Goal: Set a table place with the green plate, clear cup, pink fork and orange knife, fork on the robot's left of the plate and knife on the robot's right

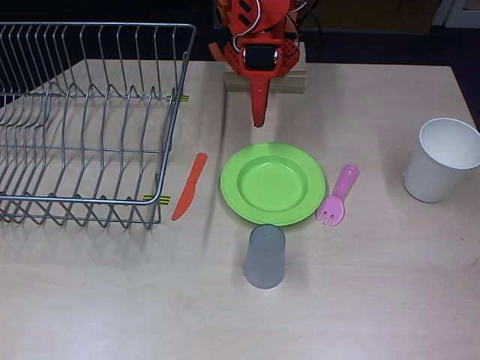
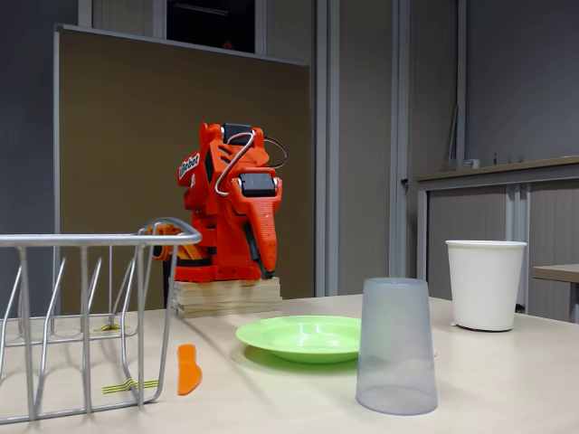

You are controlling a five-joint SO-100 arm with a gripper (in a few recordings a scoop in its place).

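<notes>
Claw [image 1: 259, 112] is seen folded down in front of the arm's base at the far side of the tabletop [image 1: 375, 300], its jaws drawn together to a point and holding nothing. It hangs just short of the far rim of the green plate [image 1: 273, 183], apart from it.

Plate is noted at mid-tabletop. In the overhead view the orange knife [image 1: 189, 187] lies to the left of it, near the corner of the wire dish rack [image 1: 82, 120], blade pointing toward the near edge. The pink fork [image 1: 338, 196] lies just beside the plate's right rim, tines toward the near edge. The clear cup [image 1: 265, 256] stands mouth-down at the near rim of the plate. A white paper cup [image 1: 442, 159] stands well apart at the right.

All four items are judged to be placed; the setting appears complete or nearly so. If any step remains, it is judged to be a retreat to rest. The claw should be kept raised clear of the plate's rim so nothing is nudged.
</notes>
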